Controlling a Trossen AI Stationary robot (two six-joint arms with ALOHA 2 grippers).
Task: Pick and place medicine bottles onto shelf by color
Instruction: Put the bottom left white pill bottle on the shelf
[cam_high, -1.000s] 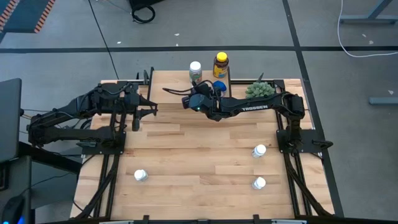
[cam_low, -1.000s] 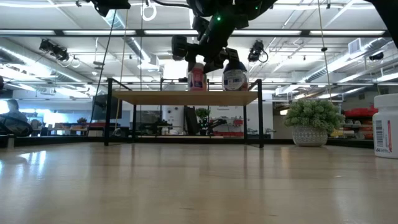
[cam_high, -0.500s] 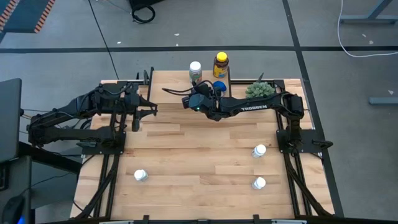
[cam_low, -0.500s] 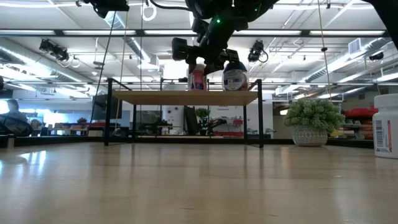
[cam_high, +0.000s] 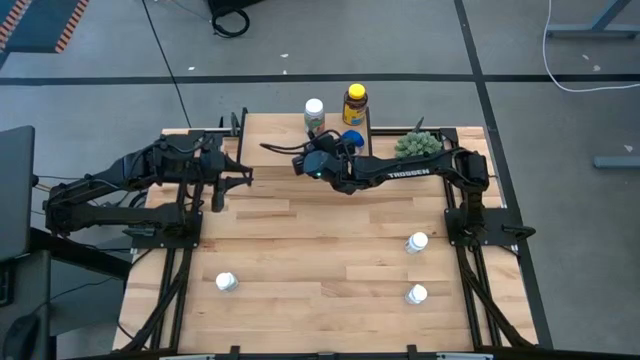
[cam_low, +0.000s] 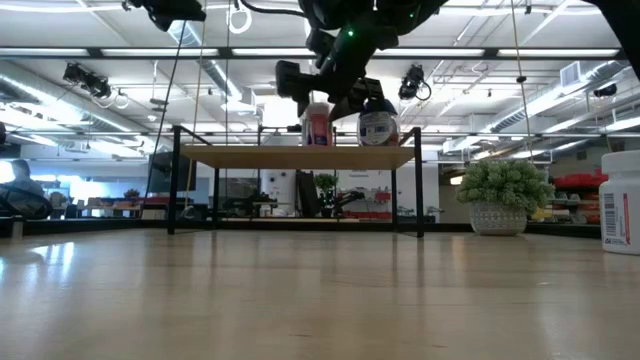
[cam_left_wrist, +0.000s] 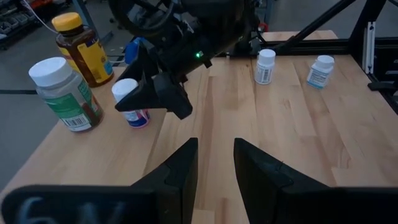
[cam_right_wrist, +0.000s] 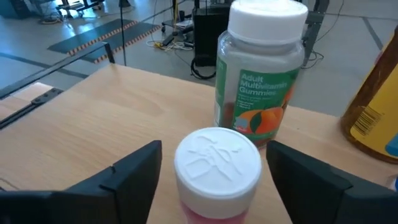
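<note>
The pink-labelled bottle (cam_right_wrist: 217, 167) stands upright on the shelf (cam_low: 250, 157). My right gripper (cam_right_wrist: 214, 149) is open, one finger on either side of its white cap, clear of it. Beside it on the shelf stand a green-labelled white-capped bottle (cam_right_wrist: 264, 74), the amber yellow-capped bottle (cam_high: 354, 103) and the blue-lidded one (cam_high: 352, 138). Three white-capped bottles (cam_high: 417, 242) (cam_high: 416, 294) (cam_high: 227, 282) stand on the tabletop. My left gripper (cam_left_wrist: 214, 163) hovers mostly closed over the table's left side (cam_high: 240, 180), nothing between its fingers.
A green spiky potted plant (cam_high: 417, 145) sits at the far right next to the shelf. The shelf's thin black legs (cam_low: 215, 195) stand on the far part of the table. Bare wood lies across the middle (cam_high: 320, 250).
My right gripper has opened wider around the pink-labelled bottle's cap. The bottle stays upright on the shelf where it was.
</note>
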